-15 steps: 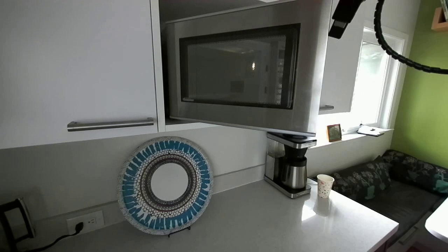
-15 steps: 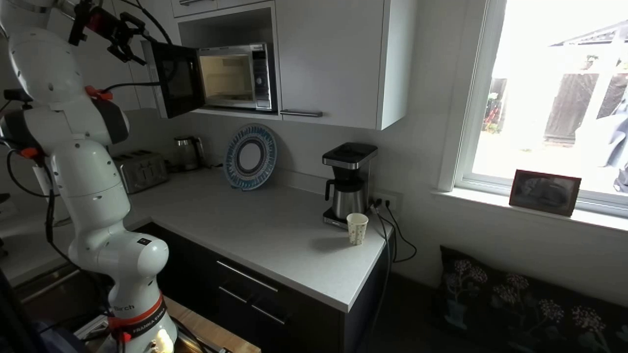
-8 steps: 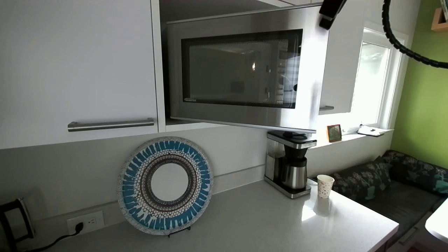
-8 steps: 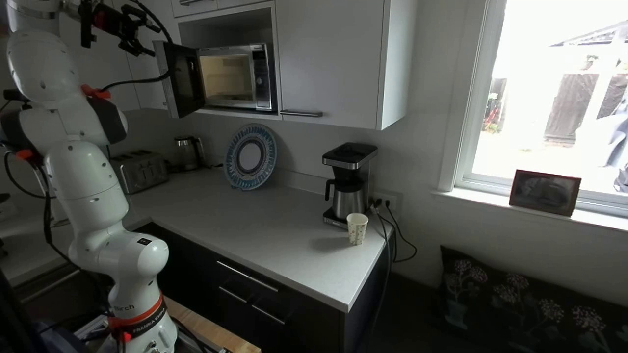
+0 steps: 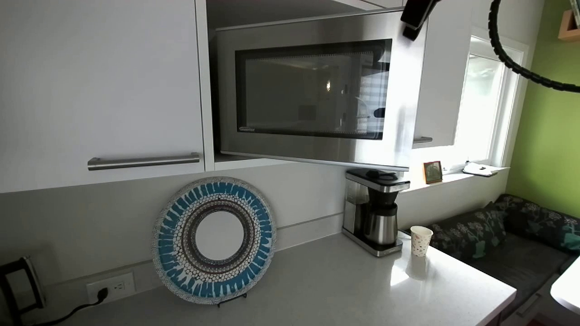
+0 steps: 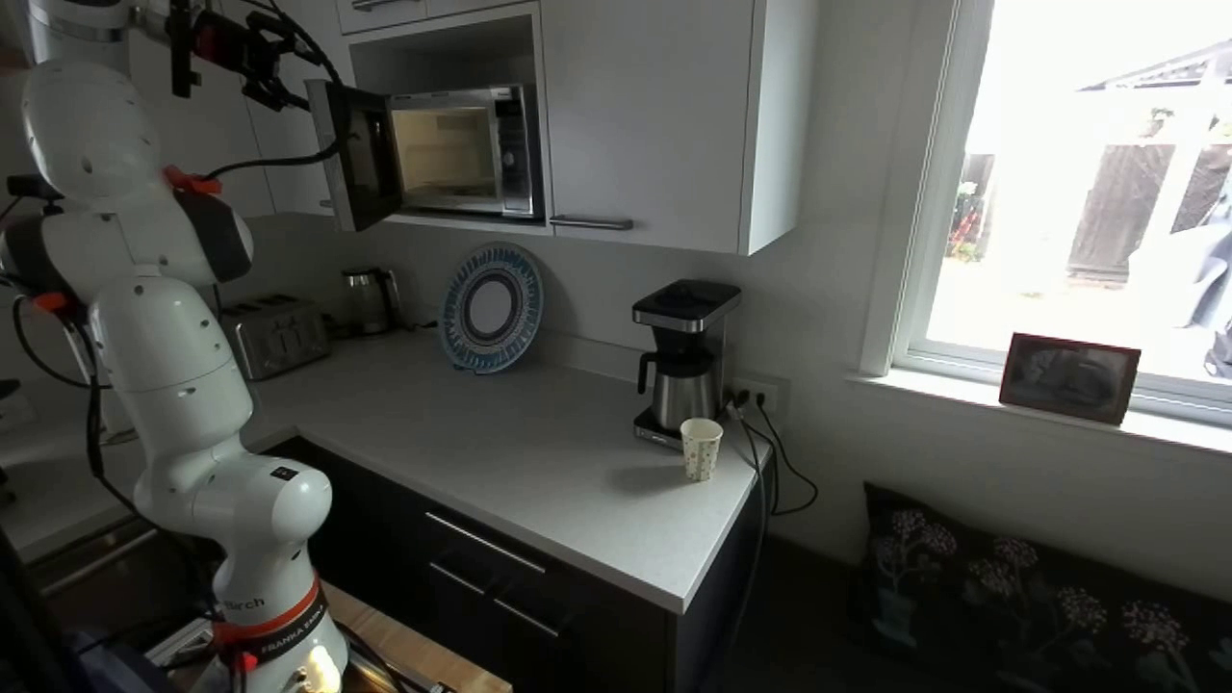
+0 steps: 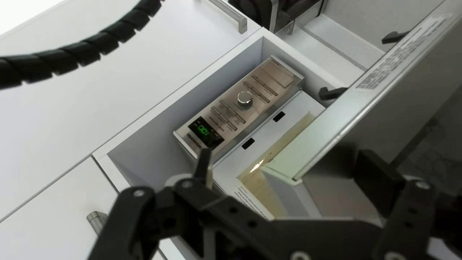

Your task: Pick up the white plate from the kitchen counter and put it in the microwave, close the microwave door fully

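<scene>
Steel door [image 5: 312, 90] stands open, gripper [image 7: 288, 169] w/ fingers [image 7: 377, 177] apart at its free top corner, one per side in wrist view, contact unclear, prob. to push it shut; plate not in view, maybe already in m'wave [image 6: 517, 149]

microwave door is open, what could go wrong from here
In the wrist view, the edge of the microwave door lies between the open jaws, so the inner one might get pinched on closing.
The black cable crosses the door in an exterior view and could snag.
No white plate can be made out in the microwave, so it may get shut without one.
</scene>
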### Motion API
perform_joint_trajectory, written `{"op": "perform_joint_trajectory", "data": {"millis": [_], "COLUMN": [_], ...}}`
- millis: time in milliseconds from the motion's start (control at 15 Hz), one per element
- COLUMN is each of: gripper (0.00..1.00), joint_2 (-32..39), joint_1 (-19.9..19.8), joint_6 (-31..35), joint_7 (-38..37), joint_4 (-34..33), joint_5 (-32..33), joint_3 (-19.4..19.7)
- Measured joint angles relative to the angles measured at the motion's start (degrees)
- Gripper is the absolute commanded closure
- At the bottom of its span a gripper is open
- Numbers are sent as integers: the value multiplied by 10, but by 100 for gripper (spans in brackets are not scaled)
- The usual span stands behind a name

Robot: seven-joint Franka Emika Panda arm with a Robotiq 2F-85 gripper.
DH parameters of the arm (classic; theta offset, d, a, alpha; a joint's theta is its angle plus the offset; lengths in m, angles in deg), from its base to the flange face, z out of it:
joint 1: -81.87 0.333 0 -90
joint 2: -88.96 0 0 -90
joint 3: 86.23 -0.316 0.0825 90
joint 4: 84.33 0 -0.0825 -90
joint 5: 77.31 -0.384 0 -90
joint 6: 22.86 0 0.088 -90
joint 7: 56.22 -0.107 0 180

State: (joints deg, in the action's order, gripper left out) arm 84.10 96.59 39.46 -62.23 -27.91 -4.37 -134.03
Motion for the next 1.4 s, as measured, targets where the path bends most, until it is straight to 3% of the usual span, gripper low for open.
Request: {"op": "perform_joint_trajectory", "data": {"millis": [400,667,867,1133,1400], "gripper": [0,0,0,0,0], "joint_2": [-4,-22,-48,-101,-153], "joint_1": [-6,-14,-17,-19,-21], "joint_6": [111,164,215,286,291], "joint_7": [-55,-113,-159,-216,-277], "joint_4": [13,50,102,188,266], "joint_5": [-14,-66,-111,-112,-111], "joint_3": [47,101,149,203,232]}}
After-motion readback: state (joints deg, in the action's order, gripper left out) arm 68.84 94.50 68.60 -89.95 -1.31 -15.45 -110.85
